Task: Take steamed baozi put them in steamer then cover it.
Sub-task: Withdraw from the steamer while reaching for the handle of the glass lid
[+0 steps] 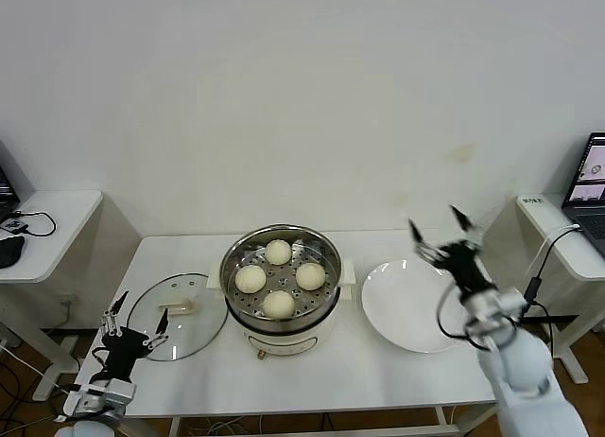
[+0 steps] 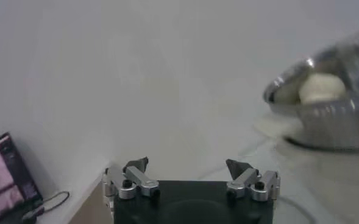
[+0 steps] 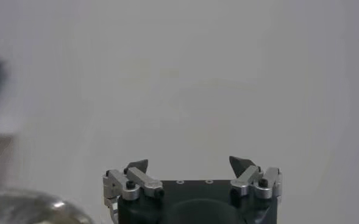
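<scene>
While all four steamed baozi [image 1: 279, 278] sat inside the steamer [image 1: 281, 288] mid-tabletop [image 1: 340, 361], the cover [image 1: 176, 316] lay flat just left of it. Left claw [image 1: 134, 323] hovered by the cover, wide open, empty. Right claw [image 1: 442, 229] was raised above the white plate [image 1: 406, 306], wide open, empty.

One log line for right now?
baozi: four in steamer | cover: on table, off | left gripper: open, by cover | right gripper: open, above plate
</scene>
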{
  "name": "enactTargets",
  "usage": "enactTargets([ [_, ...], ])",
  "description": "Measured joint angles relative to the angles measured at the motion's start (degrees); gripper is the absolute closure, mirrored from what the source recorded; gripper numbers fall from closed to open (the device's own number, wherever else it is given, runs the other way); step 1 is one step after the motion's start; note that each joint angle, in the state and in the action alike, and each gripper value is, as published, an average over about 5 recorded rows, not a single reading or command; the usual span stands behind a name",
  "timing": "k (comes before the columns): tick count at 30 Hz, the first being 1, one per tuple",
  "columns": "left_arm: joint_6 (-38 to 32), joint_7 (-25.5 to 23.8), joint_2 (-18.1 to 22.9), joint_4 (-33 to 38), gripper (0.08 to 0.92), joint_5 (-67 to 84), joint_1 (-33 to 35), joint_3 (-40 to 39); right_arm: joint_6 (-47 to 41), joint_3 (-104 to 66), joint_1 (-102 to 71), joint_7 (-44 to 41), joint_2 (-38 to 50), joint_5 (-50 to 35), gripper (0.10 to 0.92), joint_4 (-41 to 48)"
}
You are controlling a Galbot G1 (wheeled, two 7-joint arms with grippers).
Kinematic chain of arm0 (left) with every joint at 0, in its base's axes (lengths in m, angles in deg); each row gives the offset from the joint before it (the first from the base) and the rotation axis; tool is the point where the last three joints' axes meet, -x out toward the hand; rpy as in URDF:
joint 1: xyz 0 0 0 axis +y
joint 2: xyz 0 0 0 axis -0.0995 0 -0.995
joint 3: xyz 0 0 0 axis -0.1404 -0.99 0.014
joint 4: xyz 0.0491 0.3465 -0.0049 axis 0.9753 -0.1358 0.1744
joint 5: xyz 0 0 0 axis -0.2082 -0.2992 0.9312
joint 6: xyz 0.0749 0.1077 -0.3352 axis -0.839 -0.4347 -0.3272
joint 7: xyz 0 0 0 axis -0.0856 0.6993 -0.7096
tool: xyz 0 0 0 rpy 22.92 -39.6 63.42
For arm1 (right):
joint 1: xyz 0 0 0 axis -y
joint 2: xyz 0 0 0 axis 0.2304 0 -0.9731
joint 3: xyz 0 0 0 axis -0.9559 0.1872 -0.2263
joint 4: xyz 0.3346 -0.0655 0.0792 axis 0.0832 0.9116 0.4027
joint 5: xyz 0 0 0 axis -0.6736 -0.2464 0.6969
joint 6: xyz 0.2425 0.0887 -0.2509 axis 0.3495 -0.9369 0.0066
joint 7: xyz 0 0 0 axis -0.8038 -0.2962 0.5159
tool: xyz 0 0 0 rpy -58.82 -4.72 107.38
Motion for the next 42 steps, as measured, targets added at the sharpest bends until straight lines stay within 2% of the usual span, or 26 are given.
enactTargets([
  [16, -3.8, 1.4, -4.7, -12.6, 0.177, -36.4, -5.9, -4.5, 4.5, -15.2, -17.5, -1.3, -13.1, 3.0, 0.203, -2.7],
  [42, -5.1, 1.6, -4.1, -31.2, 0.177, -46.3, -23.2, -12.1, 5.2, -20.0, -24.8, -1.2, -19.9, 5.5, 0.203, -5.2],
])
